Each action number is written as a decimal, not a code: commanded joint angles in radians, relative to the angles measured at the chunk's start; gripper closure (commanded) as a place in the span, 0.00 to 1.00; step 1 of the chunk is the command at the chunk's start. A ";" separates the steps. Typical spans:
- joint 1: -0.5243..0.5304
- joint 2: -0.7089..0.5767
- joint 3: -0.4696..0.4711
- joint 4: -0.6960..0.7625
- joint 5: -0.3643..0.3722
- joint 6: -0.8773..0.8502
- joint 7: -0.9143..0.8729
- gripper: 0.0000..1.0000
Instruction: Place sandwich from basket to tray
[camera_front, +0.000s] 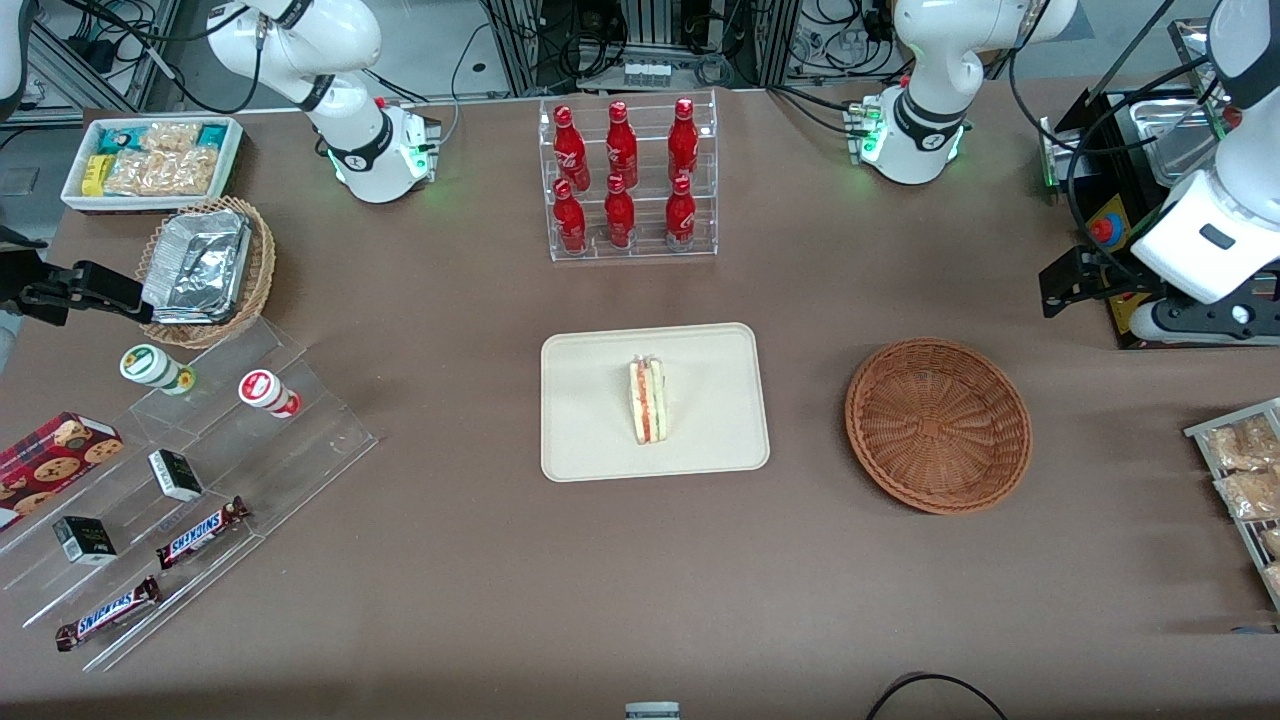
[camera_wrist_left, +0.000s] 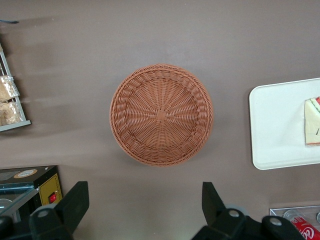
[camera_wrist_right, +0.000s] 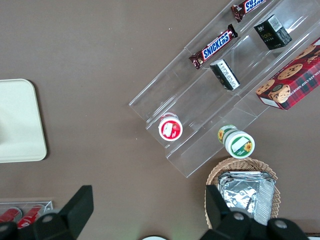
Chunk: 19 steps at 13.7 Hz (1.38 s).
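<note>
The sandwich (camera_front: 648, 400) lies on its side in the middle of the cream tray (camera_front: 590, 420), its red and green filling showing at the cut edge. In the left wrist view only one end of the sandwich (camera_wrist_left: 313, 121) shows on the tray (camera_wrist_left: 277, 125). The reddish-brown wicker basket (camera_front: 938, 425) sits beside the tray toward the working arm's end, with nothing in it (camera_wrist_left: 161, 114). My gripper (camera_front: 1062, 285) hangs high above the table, farther from the front camera than the basket. It is open (camera_wrist_left: 144, 192), with only bare tabletop between its fingers.
A clear rack of red bottles (camera_front: 628, 180) stands farther from the front camera than the tray. A black box with a red button (camera_front: 1105, 232) and a rack of bagged snacks (camera_front: 1245, 470) flank my arm. Clear snack steps (camera_front: 190, 480), a foil-filled wicker basket (camera_front: 205, 270) and a white bin (camera_front: 150, 160) lie toward the parked arm's end.
</note>
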 joint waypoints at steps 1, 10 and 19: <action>0.002 -0.075 0.016 -0.061 -0.020 -0.007 0.023 0.00; 0.015 -0.068 0.025 -0.046 -0.020 -0.027 0.013 0.00; -0.031 -0.071 0.102 -0.046 -0.020 -0.064 -0.006 0.00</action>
